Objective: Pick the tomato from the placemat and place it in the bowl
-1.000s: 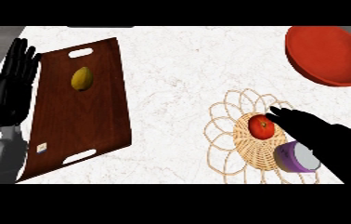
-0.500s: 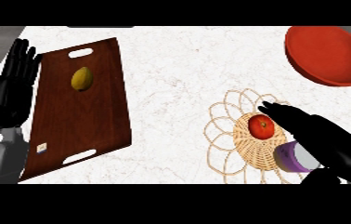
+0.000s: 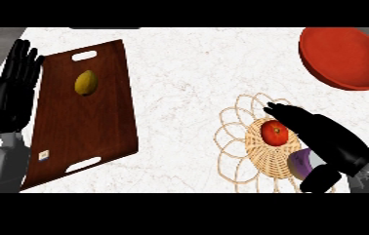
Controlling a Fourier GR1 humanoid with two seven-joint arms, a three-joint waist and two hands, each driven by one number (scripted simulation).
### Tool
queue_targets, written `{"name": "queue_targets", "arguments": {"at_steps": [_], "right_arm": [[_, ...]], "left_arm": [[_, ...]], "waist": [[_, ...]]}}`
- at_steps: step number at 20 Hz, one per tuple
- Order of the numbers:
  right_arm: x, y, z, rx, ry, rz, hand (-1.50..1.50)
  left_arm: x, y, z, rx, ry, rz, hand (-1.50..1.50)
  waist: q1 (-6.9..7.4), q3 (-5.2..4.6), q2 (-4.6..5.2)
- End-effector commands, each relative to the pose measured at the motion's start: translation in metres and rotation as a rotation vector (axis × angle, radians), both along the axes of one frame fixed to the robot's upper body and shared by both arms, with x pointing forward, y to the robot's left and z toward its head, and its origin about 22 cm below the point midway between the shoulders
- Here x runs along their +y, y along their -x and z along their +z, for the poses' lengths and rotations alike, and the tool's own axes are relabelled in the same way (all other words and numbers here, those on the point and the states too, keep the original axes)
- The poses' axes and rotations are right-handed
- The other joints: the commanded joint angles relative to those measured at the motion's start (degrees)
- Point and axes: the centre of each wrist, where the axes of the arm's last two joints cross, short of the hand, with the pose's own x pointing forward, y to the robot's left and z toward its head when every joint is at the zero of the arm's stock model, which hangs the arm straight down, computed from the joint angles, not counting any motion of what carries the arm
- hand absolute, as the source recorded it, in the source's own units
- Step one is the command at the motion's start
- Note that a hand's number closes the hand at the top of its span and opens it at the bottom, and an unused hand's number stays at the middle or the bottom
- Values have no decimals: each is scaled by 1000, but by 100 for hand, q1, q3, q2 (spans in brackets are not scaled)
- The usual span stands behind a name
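The red tomato [image 3: 273,133] lies on the woven centre of a straw placemat [image 3: 261,157] with looped edges, at the lower right. My right hand [image 3: 326,137] comes in from the lower right and lies along the tomato's right side. Its straight fingers [image 3: 284,112] pass the tomato's top and its thumb [image 3: 321,179] hangs low, apart from the tomato. The hand is open and does not enclose the tomato. The red bowl [image 3: 337,57] stands at the upper right, cut off by the view's edge. My left hand [image 3: 19,85] rests open at the left edge, fingers up.
A dark wooden tray [image 3: 108,117] with cut-out handles lies at the left, and a yellow lemon [image 3: 86,82] sits on it. A purple can [image 3: 302,162] lies on the placemat under my right hand, partly hidden. White marbled counter separates tray and placemat.
My right hand has slid up and to the left, so its fingers now reach past the tomato's top. The tomato, tray and left hand have not moved.
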Motion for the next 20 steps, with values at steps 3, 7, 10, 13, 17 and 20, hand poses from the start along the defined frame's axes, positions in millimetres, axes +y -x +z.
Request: {"name": "queue_targets", "arguments": {"at_steps": [3, 7, 10, 13, 17, 20], "right_arm": [[-13, -13, -13, 6, 21, 12, -150], [8, -11, -35, 31, 52, 13, -150], [4, -22, -34, 33, 40, -3, -150], [-3, -20, -61, 41, 56, 8, -150], [-5, -4, -46, 58, 63, -26, -150], [4, -35, -70, 82, 84, -60, -150]], "left_arm": [[-2, -5, -21, -2, -8, 5, 0], [2, 4, -6, 3, 12, -5, 0], [5, 0, -7, -5, -5, -7, 0], [-16, -4, 15, -10, 5, 5, 0], [-12, 12, -6, -8, 1, -4, 0], [-3, -14, 10, -16, -1, 5, 0]], "waist": [[-16, -1, 5], [5, 0, 0], [0, -1, 2], [4, 2, 2], [-12, -1, -7], [-2, 0, 7]]}}
